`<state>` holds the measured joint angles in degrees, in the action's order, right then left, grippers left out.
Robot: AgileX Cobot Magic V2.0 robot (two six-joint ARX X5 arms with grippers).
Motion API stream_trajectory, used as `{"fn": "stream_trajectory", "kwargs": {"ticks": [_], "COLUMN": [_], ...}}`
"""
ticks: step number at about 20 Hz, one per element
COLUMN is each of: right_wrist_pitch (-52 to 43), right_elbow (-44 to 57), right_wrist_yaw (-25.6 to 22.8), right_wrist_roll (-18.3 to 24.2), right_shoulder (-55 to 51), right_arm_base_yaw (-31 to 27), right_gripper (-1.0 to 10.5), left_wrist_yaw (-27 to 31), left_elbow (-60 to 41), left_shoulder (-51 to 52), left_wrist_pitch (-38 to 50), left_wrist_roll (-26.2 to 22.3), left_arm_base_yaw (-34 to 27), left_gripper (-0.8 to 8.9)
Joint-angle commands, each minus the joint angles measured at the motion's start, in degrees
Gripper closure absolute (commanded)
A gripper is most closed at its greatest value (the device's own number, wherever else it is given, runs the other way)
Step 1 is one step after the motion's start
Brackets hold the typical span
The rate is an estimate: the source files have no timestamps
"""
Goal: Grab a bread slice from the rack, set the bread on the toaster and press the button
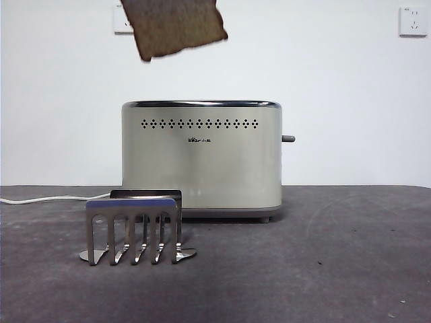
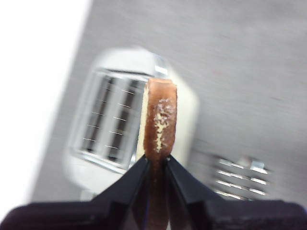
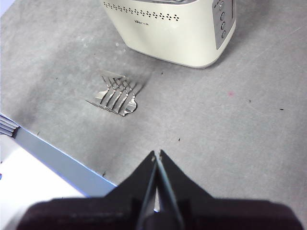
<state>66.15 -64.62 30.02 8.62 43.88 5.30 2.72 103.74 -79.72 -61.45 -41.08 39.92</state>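
One slice of bread (image 1: 174,27), clamped in the left tool (image 2: 156,160), hangs at 11 o'clock above one toaster (image 1: 202,158); one rack (image 1: 135,225) empty; right tool (image 3: 156,155) closed, holding nothing.

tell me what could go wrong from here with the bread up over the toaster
The slice of bread hangs tilted in the left tool, toward the left end of the toaster, so a corner may catch the chrome rim instead of entering a slot. The wrist view is blurred, so alignment with the slots is uncertain.

Rack (image 1: 135,229) in front of toaster (image 1: 202,158), bread (image 1: 174,25) above toaster's left.
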Motion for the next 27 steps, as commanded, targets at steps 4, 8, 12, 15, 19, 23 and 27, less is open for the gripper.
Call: {"fn": "stream_trajectory", "kwargs": {"ticks": [4,8,12,15,19,23,27], "right_wrist_pitch": [-0.5,-0.5,-0.5,-0.5,-0.5,-0.5,-0.5], "right_elbow": [-0.1,-0.1,-0.1,-0.1,-0.1,-0.1,0.0], "right_wrist_yaw": [0.1,0.1,0.1,0.1,0.1,0.1,0.1], "right_wrist_roll": [0.4,0.4,0.4,0.5,0.5,0.5,0.5], "right_shoulder": [1.0,1.4,1.5,1.5,1.5,1.5,1.5], "right_arm_base_yaw": [0.2,0.2,0.2,0.2,0.6,0.6,0.6], "right_gripper": [9.6,9.6,9.6,9.6,9.6,9.6,9.6], "left_wrist_yaw": [2.9,3.3,3.0,2.7,1.3,1.1,-0.1], "left_elbow": [1.6,1.6,1.6,1.6,1.6,1.6,1.6], "left_shoulder": [-2.2,-6.8,-10.8,-12.8,-13.9,-15.4,-17.3], "left_wrist_pitch": [4.5,6.1,7.8,9.2,10.4,10.4,10.4], "left_wrist_roll": [-7.1,-8.7,-9.4,-10.2,-11.5,-11.8,-12.8], "left_arm_base_yaw": [-1.1,-3.4,-4.4,-4.4,-4.4,-4.8,-4.8], "left_gripper": [8.23,8.23,8.23,8.23,8.23,8.23,8.23]}}
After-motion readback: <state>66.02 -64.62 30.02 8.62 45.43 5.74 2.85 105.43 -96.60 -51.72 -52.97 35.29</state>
